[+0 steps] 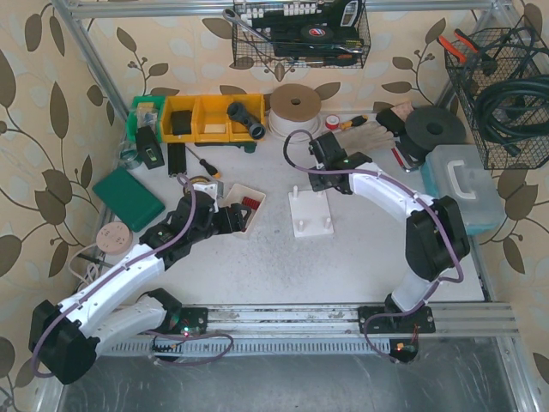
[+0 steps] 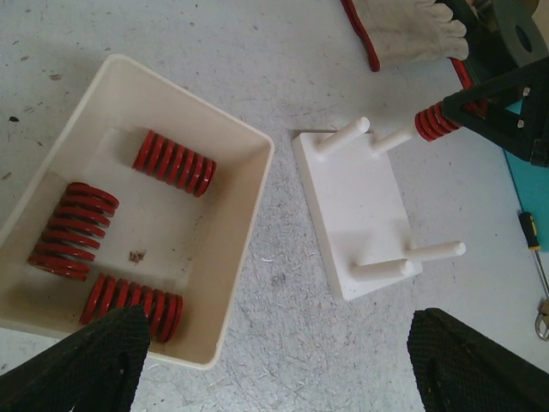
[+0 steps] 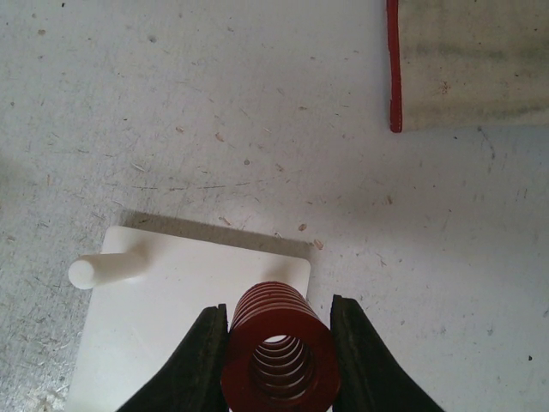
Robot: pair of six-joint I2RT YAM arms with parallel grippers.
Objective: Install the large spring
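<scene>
My right fingers (image 3: 193, 360) clamp the red spring (image 3: 279, 343) end-on at a far-corner peg (image 2: 390, 140) of the white peg block (image 3: 171, 326), mid-tabletop (image 1: 266, 257), lined up to slide on. My left fingers (image 2: 86, 360) hang wide open and empty above the tray (image 2: 249, 146) of spare springs (image 2: 174, 163).

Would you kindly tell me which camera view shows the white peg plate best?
The left wrist view: the whole peg plate and its four pegs show. The right wrist view catches part of it and one peg, behind the held spring; the top view shows it small.
</scene>
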